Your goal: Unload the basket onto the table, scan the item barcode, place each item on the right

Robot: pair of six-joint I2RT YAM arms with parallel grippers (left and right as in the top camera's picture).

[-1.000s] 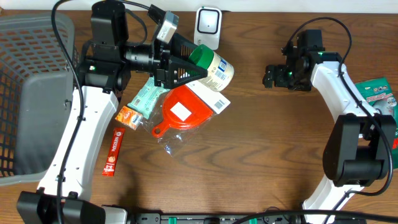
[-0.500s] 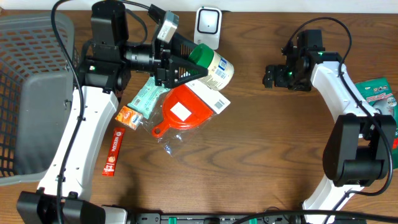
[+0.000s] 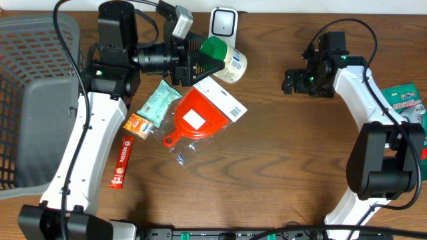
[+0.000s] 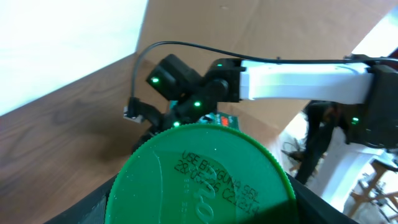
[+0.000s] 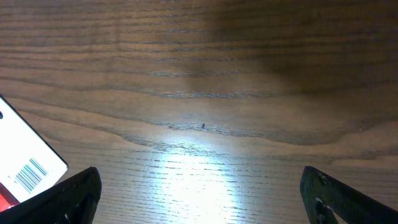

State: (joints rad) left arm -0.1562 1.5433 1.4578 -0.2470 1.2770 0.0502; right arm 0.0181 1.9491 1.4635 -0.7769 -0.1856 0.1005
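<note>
The item is a white jar (image 3: 231,65) with a green lid (image 3: 215,48), held tilted above the table at the back. My left gripper (image 3: 202,65) is shut on the jar; in the left wrist view the green lid (image 4: 199,177) fills the space between the dark fingers (image 4: 84,208) of the left gripper (image 4: 199,208). A white barcode scanner (image 3: 223,25) stands at the back edge, just beyond the jar. My right gripper (image 3: 291,81) hovers open over bare wood to the right; in the right wrist view the right gripper (image 5: 202,199) has nothing between its fingers.
A grey basket (image 3: 27,60) fills the left side. A red packaged item with a white barcode card (image 3: 198,119), a mint packet (image 3: 159,103), a small orange box (image 3: 137,125) and a red tube (image 3: 121,162) lie below the jar. A green packet (image 3: 407,100) lies at the right edge.
My left gripper has carried the jar up toward the back, closer to the scanner, uncovering the white card of the red package. The right arm has not moved.
</note>
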